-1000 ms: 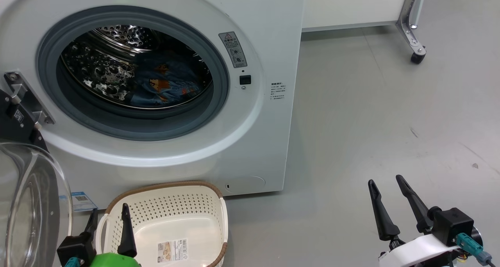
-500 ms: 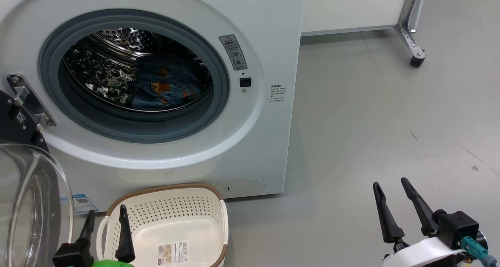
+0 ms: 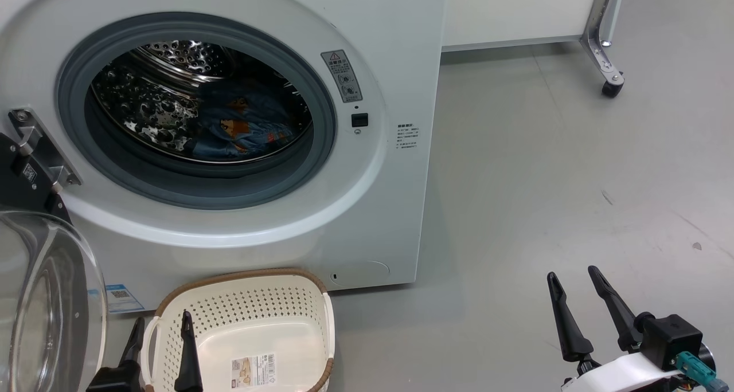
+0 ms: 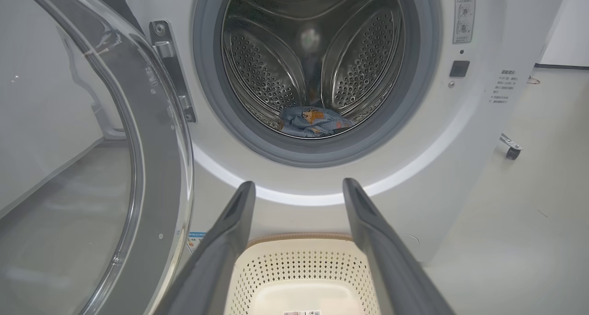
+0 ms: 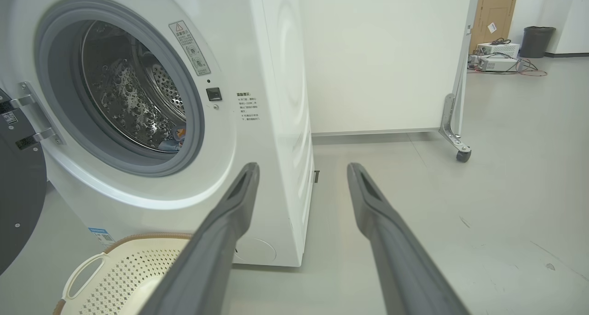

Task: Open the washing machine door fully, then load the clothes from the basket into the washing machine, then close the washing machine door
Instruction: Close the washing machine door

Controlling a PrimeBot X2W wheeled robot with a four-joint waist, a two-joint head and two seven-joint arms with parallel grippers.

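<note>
White panels of the washing machine (image 3: 395,48) fill the head view from 9 to 12 o'clock, a shade lower than a second ago, which reads as the camera shifting, not the machine. The washing machine door (image 3: 57,300) has stayed swung wide at 8 o'clock, its glass bowl facing out. At 6 to 7 o'clock the basket (image 3: 241,273) stands empty on the floor (image 3: 545,168) just in front of the machine. The clothes (image 3: 241,128) lie inside the drum (image 3: 155,111), low and toward its 4 o'clock side. The one real change is the smallest. The left jaws have sunk back toward the 7 o'clock edge, over the basket's near left corner, spread wide and holding nothing; whether they brush the rim cannot be told. The right jaws, at 5 o'clock above bare floor, are likewise wide apart and empty. Loading therefore looks finished, and shutting the door is probably what remains.
</note>
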